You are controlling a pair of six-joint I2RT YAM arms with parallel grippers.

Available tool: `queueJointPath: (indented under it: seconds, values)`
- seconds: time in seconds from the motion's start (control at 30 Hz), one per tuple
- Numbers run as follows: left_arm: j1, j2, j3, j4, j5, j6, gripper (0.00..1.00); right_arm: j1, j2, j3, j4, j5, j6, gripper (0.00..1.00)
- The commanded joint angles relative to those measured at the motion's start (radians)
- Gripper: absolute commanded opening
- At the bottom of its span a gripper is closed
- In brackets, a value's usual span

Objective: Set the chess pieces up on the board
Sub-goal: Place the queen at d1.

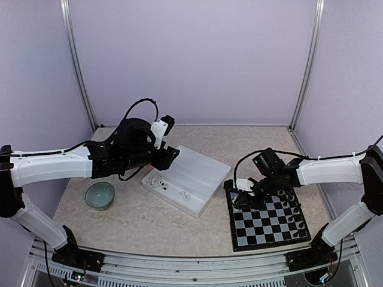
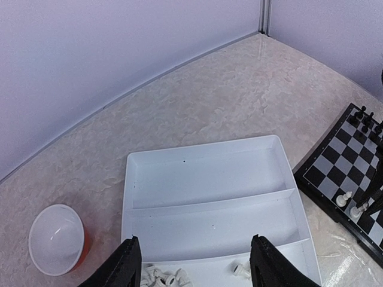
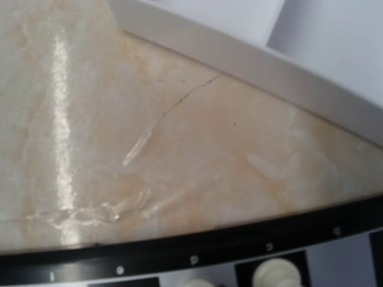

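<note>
Placing seemingly in hand, the right tool hung over the board corner nearest the tray, its jaws slightly open; the open left tool probably needed to descend onto the tray's white pieces.

Even, diffuse overhead lighting; sharpness varying by view.
Soft light is falling from above, casting only faint shadows on the table. Glare is streaking the right wrist view, which is rendering blurred; the wall base line is bowing in the left wrist view.

bowl left, tray middle, board right
</note>
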Motion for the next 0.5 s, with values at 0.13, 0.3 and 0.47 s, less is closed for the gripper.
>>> queueJointPath:
  seconds: [0.13, 0.3, 0.47]
  values:
    - [-0.007, 0.013, 0.021, -0.022, -0.010, -0.014, 0.62, 0.013, -0.046, 0.034, -0.079, -0.040, 0.011, 0.25]
    - [-0.052, 0.068, 0.102, -0.177, -0.106, -0.090, 0.61, 0.012, -0.109, 0.071, -0.110, -0.056, 0.016, 0.32]
    - [-0.009, 0.199, 0.188, -0.376, 0.018, -0.243, 0.54, 0.003, -0.163, 0.048, -0.059, -0.045, 0.031, 0.31]
